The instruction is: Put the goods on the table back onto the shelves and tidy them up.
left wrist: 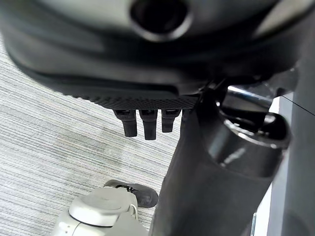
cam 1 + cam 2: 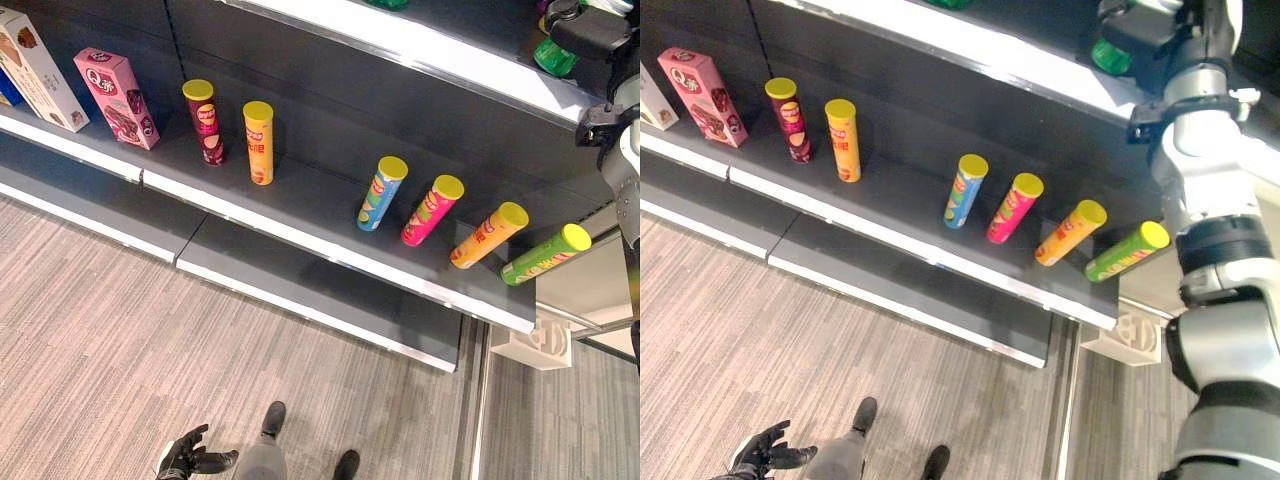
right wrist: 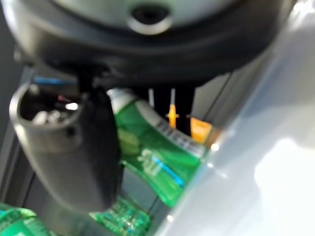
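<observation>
In the left eye view, six yellow-lidded tube cans are standing on the middle shelf point(image 2: 300, 195) of a dark shelf unit. A maroon can point(image 2: 204, 122) and a yellow can point(image 2: 259, 142) are standing side by side left of the middle. Further toward the shelf's right end, a blue can point(image 2: 382, 193), a pink can point(image 2: 432, 210), an orange can point(image 2: 488, 235) and a lime-green can point(image 2: 546, 253) are forming a spaced row, the lime-green one sitting nearest the right end. At the shelf's left end a pink box point(image 2: 117, 97) and a white box point(image 2: 38, 68) are standing upright. The left hand point(image 2: 180, 457) is hanging low over the grey carpet point(image 2: 120, 330), its fingers loosely spread and holding nothing.

In the right eye view, the right arm is reaching up to the upper shelf point(image 2: 990, 50), where the right hand point(image 2: 1145, 40) is gripping a green bottle point(image 2: 1112, 57) at that shelf's right end, just behind the front edge.

In the left wrist view, the left hand's fingers point(image 1: 146, 125) are hanging straight and relaxed above the carpet, touching nothing.

In the right wrist view, the right hand's thumb point(image 3: 88, 152) is pressing against the green bottle's side and holding it tilted. More green bottles point(image 3: 118, 219) are showing beside it on the same shelf.
</observation>
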Robot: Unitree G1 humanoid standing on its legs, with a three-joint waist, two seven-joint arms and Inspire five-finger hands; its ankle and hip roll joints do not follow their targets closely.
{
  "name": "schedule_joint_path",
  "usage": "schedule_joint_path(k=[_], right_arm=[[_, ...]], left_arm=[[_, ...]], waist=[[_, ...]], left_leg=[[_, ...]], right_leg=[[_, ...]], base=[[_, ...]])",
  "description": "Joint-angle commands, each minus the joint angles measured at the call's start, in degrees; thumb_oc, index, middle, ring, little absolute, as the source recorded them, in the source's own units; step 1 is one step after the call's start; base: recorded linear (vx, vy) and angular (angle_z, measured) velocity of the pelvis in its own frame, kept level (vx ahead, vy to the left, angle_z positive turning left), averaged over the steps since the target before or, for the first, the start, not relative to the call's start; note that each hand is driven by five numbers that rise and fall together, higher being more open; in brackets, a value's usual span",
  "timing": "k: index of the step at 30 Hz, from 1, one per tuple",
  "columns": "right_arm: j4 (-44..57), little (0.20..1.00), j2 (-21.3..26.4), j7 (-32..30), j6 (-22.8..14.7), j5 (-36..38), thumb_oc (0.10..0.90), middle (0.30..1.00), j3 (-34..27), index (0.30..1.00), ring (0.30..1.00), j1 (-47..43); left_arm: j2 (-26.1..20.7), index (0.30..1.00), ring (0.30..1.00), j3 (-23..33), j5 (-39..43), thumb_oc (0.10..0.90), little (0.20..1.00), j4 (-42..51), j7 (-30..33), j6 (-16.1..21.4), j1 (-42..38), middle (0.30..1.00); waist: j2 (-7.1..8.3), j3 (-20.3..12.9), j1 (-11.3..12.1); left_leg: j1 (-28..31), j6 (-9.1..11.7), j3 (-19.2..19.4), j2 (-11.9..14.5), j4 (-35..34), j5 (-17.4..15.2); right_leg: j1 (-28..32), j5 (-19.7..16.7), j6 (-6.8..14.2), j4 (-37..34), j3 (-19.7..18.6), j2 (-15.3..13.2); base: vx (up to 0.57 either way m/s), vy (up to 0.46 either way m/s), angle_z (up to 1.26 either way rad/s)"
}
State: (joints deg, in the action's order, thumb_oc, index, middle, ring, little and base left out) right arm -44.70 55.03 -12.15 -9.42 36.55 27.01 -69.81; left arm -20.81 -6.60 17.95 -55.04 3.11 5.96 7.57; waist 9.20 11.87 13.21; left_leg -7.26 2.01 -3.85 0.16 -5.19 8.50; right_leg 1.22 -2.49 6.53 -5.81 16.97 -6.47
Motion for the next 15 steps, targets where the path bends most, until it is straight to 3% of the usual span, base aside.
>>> schedule_joint_path(k=[1, 15], right_arm=[[-0.95, 0.300, 2.01, -1.62, -4.33, 0.81, 0.400, 0.300, 1.07, 0.300, 0.300, -12.35], [0.43, 0.300, 3.71, -0.86, -3.41, -1.92, 0.400, 0.300, 2.96, 0.300, 0.300, -11.48]], left_arm=[[-3.88, 0.900, 0.900, -2.20, 0.24, 0.800, 0.900, 0.43, 0.84, 2.02, -1.56, 0.900], [-3.77, 0.900, 0.900, -2.02, -0.33, 0.800, 0.900, 0.30, 0.56, 1.94, -1.29, 0.900]], waist=[[1.97, -1.41, 0.63], [1.79, -1.23, -0.28]], left_leg=[[4.03, 2.92, 0.42, 1.58, 0.19, -8.06], [4.74, 3.06, 0.34, 1.89, 0.19, -8.15]], right_leg=[[3.78, 2.32, 5.05, 0.81, 1.37, -4.03], [4.27, 2.41, 4.83, 0.81, 1.85, -3.89]], base=[[0.00, 0.000, 0.00], [0.00, 0.000, 0.00]])
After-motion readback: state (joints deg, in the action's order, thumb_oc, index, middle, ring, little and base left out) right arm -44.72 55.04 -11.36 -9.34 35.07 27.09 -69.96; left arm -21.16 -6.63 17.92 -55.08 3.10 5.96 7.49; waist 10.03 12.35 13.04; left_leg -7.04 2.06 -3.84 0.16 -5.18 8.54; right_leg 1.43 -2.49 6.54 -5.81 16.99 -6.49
